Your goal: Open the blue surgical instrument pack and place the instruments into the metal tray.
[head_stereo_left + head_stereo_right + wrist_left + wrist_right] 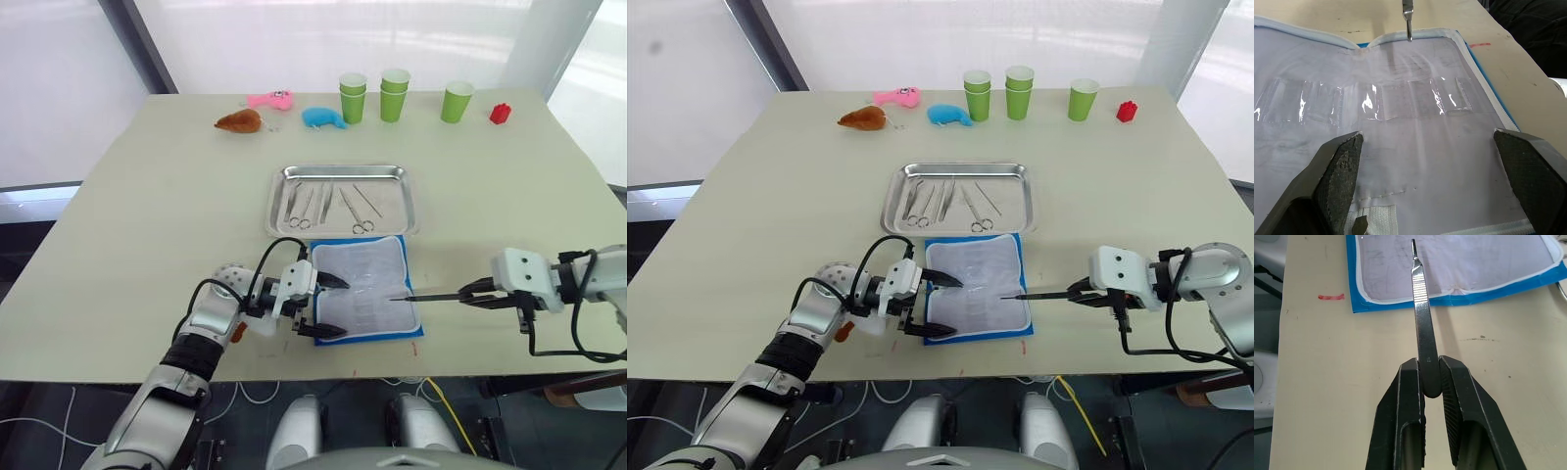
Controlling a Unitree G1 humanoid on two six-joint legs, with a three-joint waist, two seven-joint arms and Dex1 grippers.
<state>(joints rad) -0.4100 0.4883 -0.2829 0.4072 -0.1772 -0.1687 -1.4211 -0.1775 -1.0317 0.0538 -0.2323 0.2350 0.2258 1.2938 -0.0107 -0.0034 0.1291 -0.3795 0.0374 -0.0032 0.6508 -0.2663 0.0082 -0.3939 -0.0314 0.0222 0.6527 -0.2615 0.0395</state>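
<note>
The blue surgical instrument pack point(372, 279) lies open near the table's front edge, its pale pocketed lining point(1400, 98) facing up. My left gripper point(338, 307) is open at the pack's left edge, one finger on each side of the lining's near part. My right gripper point(468, 294) is shut on a thin silvery scalpel handle point(1422, 323), whose tip reaches over the pack's right edge. Behind the pack sits the metal tray point(343, 171) with several instruments point(333, 204) lying in it.
At the back of the table stand green paper cups point(393, 95), a small red block point(501, 113), and blue point(323, 118), pink point(271, 99) and brown point(240, 121) plush toys. A red mark point(1331, 296) is on the table by the pack's front corner.
</note>
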